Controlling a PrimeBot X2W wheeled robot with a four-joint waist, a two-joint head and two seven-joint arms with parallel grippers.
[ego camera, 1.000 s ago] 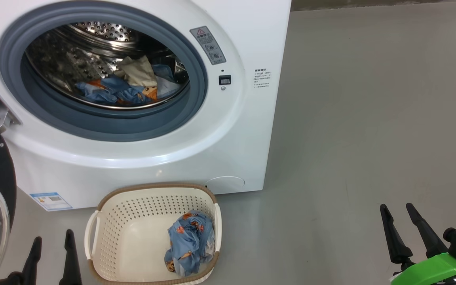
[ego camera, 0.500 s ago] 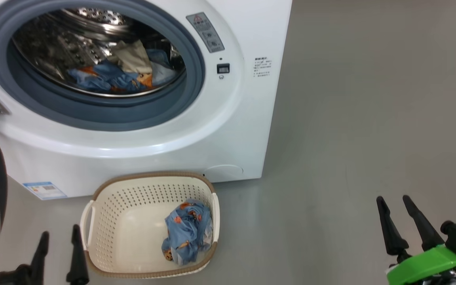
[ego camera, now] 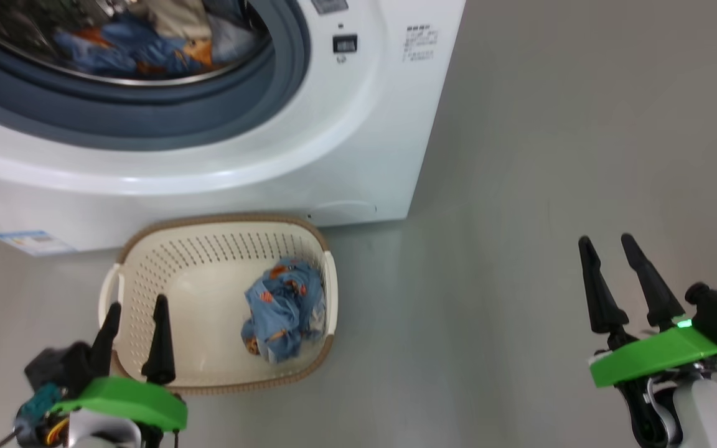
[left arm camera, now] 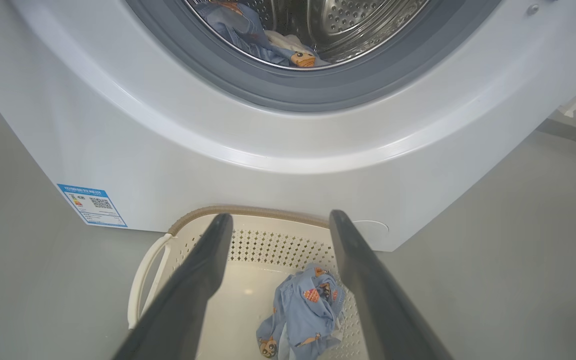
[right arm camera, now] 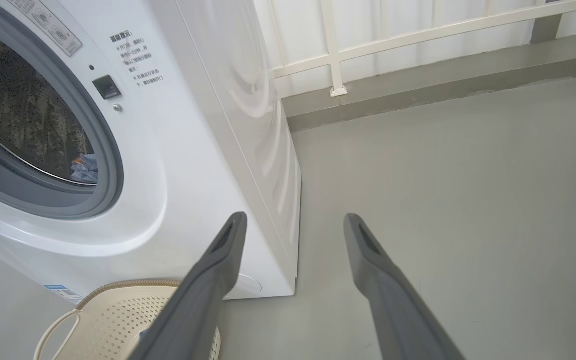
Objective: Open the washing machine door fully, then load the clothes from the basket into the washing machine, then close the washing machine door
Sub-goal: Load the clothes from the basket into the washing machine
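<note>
While the last light-blue garment (ego camera: 281, 305) is lying crumpled against the basket's 3 o'clock wall, the head view is showing the basket (ego camera: 221, 219) standing on the floor (ego camera: 520, 186) just below the washing machine (ego camera: 346, 124), with more clothes (ego camera: 128, 50) already sitting in the drum (left arm camera: 363, 20). The left gripper (ego camera: 137, 302) is hovering over the basket's 7 o'clock corner, spread wide and empty. The right gripper (ego camera: 605, 238) is waiting at 4 o'clock, equally wide and empty. In the left wrist view the garment is sitting between the fingers (left arm camera: 188, 290), toward 6 o'clock. It is looking light, limp and prone to trailing, so pinching deep into its bunched middle is seeming wisest. The right wrist view is facing the machine's side and bare floor.
</note>
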